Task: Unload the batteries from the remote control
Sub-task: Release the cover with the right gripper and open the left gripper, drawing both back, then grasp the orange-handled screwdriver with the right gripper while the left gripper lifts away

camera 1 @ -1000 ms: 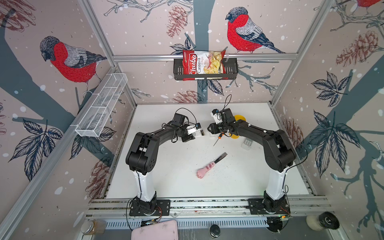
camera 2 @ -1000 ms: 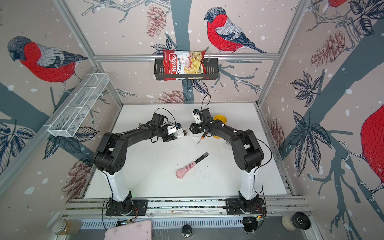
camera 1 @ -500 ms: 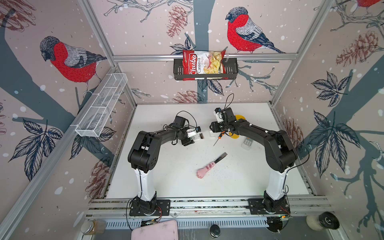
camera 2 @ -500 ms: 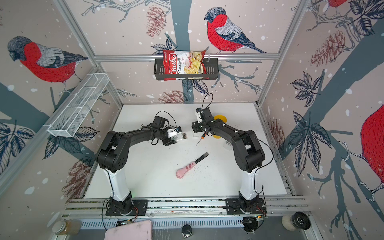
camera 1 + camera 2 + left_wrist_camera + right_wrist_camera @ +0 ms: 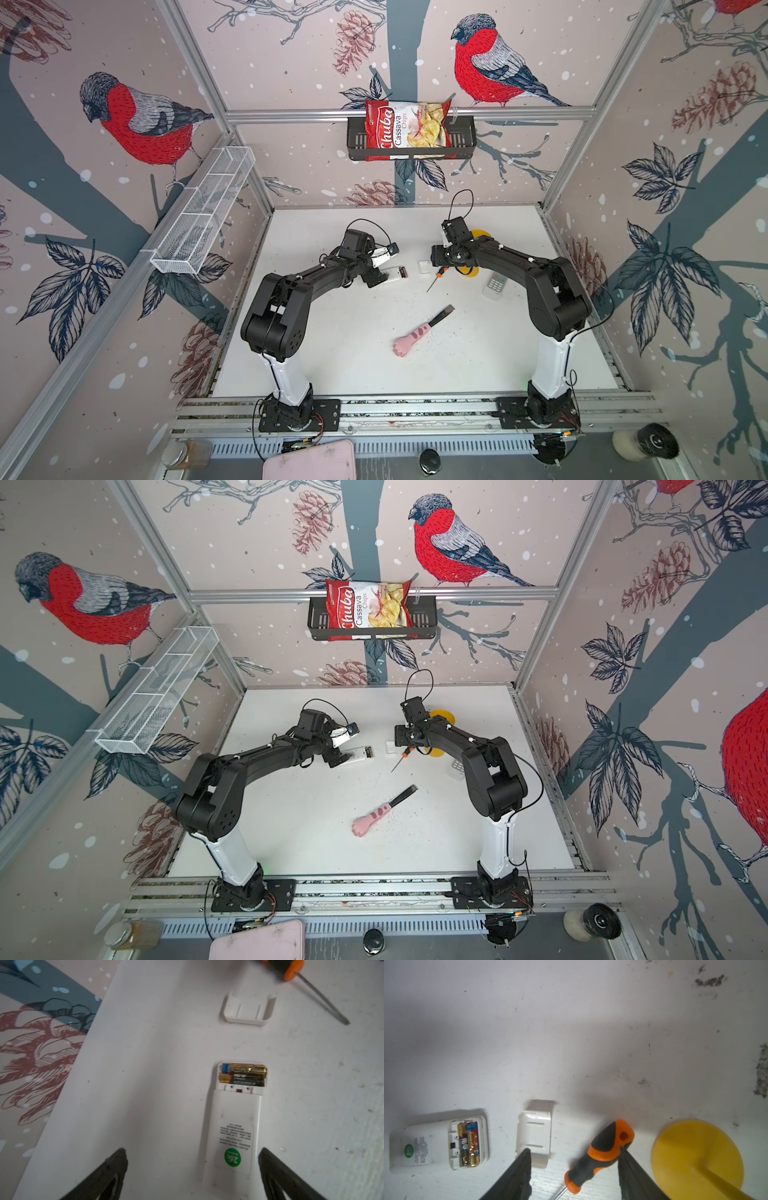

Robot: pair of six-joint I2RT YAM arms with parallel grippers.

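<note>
Jaws of the left gripper (image 5: 192, 1151) stood spread wide, gripping nothing — the left end of the remote control (image 5: 234, 1126) lay between them on the worktop (image 5: 332, 332), left of centre. Those of the right gripper (image 5: 574, 1149) were partly spread and empty, straddling the screwdriver (image 5: 604, 1153) handle; whether a finger touched it I could not tell. Opening was done: the battery cover (image 5: 247, 1009) lay off, between remote control and screwdriver. Both batteries (image 5: 243, 1076) sat in the open compartment — lifting them out was, I judged, all that remained.
</note>
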